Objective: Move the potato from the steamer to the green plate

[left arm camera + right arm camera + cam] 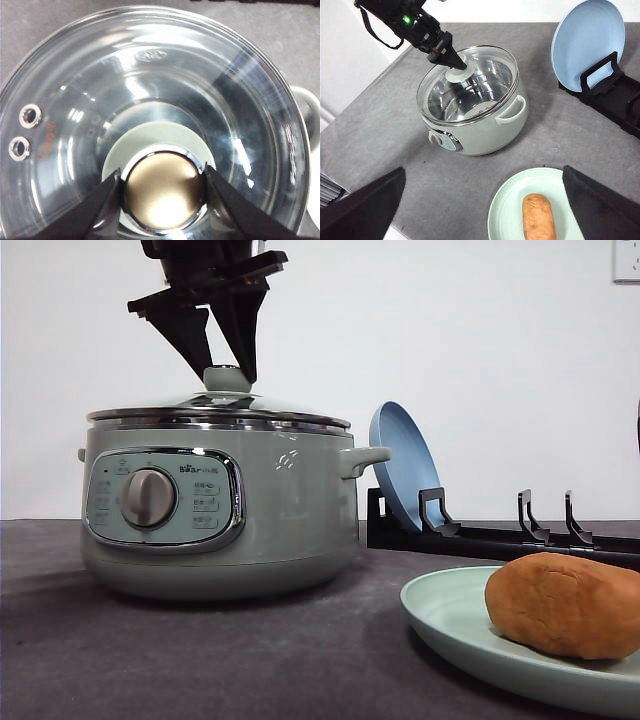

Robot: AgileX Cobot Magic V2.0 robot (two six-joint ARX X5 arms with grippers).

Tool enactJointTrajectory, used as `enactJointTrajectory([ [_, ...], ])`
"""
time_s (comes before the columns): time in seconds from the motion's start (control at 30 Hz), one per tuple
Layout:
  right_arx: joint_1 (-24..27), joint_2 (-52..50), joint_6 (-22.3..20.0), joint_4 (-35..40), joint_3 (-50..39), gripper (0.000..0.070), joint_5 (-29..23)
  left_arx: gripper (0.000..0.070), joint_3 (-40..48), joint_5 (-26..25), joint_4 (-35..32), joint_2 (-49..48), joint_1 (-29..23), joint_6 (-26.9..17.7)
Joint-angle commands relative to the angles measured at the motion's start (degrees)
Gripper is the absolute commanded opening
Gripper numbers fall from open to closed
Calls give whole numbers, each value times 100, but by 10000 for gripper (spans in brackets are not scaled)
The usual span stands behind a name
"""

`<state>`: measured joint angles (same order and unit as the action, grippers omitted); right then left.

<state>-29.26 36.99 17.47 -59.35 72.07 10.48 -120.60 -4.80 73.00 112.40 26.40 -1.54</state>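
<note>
Resting at lower right of the front view, potato (567,604) lies on green plate (452,625); steamer (220,505) fills left-centre, lid on, left gripper (226,368) at its lid knob (228,379). Blue plate (402,465) stands in black rack (500,537) on the counter (200,660).

Left wrist view: fingers (92,207) closed against the knob's 2 sides.

Right wrist view: right gripper (482,215) fingers wide, holding nothing, above plate and potato at bottom centre.
</note>
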Motion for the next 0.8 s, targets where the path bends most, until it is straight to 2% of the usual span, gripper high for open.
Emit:
enactJointTrajectory([
  [0.0,-50,24,53,55,111,634,-3,1,-173,-119,71,78,36,50],
  [0.3,-50,24,51,55,111,634,-3,1,-173,98,125,79,59,6],
  [0.6,-50,24,49,55,111,635,0,1,-173,98,41,98,186,-459],
  [0.77,-50,24,48,52,111,635,2,11,-173,98,31,155,216,-533],
])
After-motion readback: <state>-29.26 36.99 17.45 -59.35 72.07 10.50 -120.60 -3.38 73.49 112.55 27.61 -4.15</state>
